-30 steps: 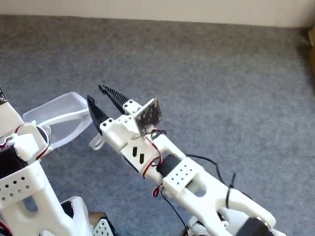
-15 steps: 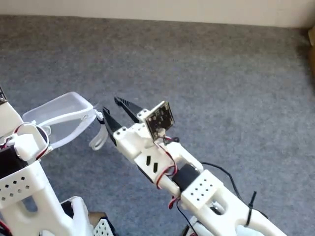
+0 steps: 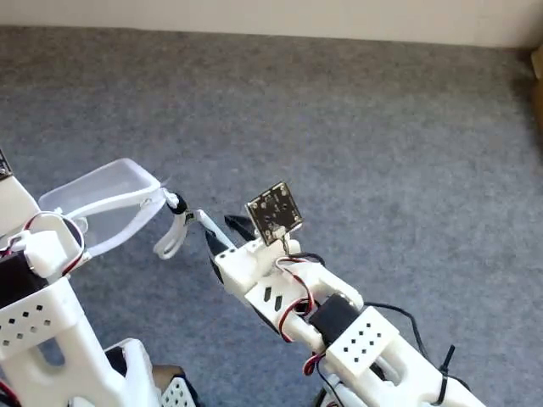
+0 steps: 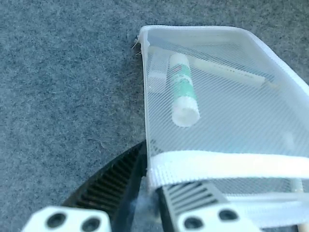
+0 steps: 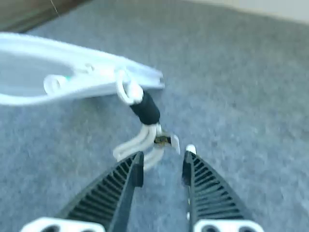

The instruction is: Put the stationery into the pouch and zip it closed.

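Surface: grey short-pile carpet (image 3: 407,153) across the whole work area, lightly mottled. Far edge: pale wall strip (image 3: 339,15). Brown wooden edge (image 3: 538,85) at the far right corner.

Translucent mesh pouch (image 3: 106,191) on the left side of the high view, held up off the carpet by the left gripper (image 4: 147,162). Jaws clamped tight on the pouch's white webbing band (image 4: 227,164), one black finger outside the mesh, the other seen through it.

Inside the pouch: glue stick (image 4: 183,92) with green label, long pale pen-like item (image 4: 231,72) on one side, small white block (image 4: 157,72) on the other. Exact kind of the last two not resolvable.

Black zip pull (image 5: 146,111) at the pouch end nearest the right arm (image 3: 365,339), white cord loop (image 3: 170,242) hanging from it. Right gripper (image 5: 162,163) low over the carpet, pointed at the loop; fingers parted by a narrow gap, nothing between them. Loop close against one fingertip; touching or not, cannot tell. Zip fully run or not: cannot tell.

Square circuit board (image 3: 274,212) upright on the right wrist.
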`<act>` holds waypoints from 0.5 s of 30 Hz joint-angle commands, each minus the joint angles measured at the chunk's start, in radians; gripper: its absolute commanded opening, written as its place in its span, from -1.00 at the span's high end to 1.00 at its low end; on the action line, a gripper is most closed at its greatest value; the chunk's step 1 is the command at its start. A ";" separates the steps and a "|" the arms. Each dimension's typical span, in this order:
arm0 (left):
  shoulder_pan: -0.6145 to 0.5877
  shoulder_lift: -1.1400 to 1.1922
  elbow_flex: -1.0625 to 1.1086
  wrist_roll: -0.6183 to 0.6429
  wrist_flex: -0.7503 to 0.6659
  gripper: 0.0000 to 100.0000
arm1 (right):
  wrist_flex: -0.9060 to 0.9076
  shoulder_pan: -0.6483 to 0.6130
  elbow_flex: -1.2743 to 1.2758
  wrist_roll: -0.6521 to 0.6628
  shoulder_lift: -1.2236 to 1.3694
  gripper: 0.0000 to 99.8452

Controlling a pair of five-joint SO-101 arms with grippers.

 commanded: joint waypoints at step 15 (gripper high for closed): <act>-0.018 0.002 0.002 -0.011 0.002 0.99 | 0.196 0.008 -0.341 -0.005 0.460 0.77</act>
